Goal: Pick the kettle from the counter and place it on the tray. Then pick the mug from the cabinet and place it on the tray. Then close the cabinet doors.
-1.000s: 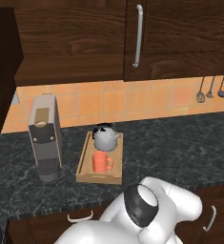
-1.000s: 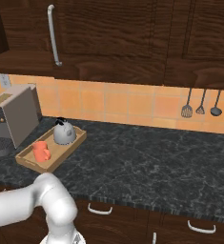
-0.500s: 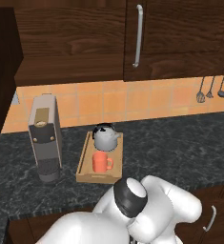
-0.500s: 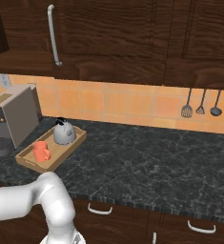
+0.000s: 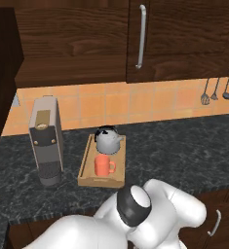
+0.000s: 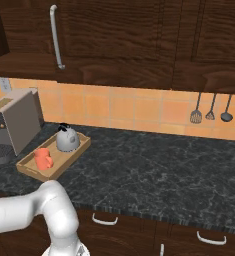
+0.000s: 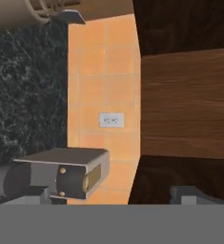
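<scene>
Where the desk (image 5: pixel 184 151) runs dark and speckled below the orange tiled wall, carries the wooden tray (image 5: pixel 86 176) just right of the tall grey coffee machine (image 5: pixel 47 141). Holds two things inside its rims: kettle (image 5: pixel 107 141) upright at the far end, spout toward the right in the left base view; orange-red mug (image 5: pixel 104 166) upright at the near end, just in front of the kettle, handle to the right. Seen from the right base view: tray (image 6: pixel 30 167), kettle (image 6: pixel 67 139) and mug (image 6: pixel 42 158) near the desk's left end, well apart from the utensils (image 6: pixel 211 108) hanging on the wall. Above, cabinet doors (image 5: pixel 179 39) over the coffee machine swung open, long silver bar handle (image 5: pixel 141 36) vertical. At the bottom corners of the hand view, only hints of the pincer's tips: cannot tell whether spread or pressed together. Ahead of the hand camera, rolled sideways: coffee machine (image 7: pixel 61 177), a wall socket (image 7: pixel 111 120) on the tiles, brown cabinet wood (image 7: pixel 187 102).
</scene>
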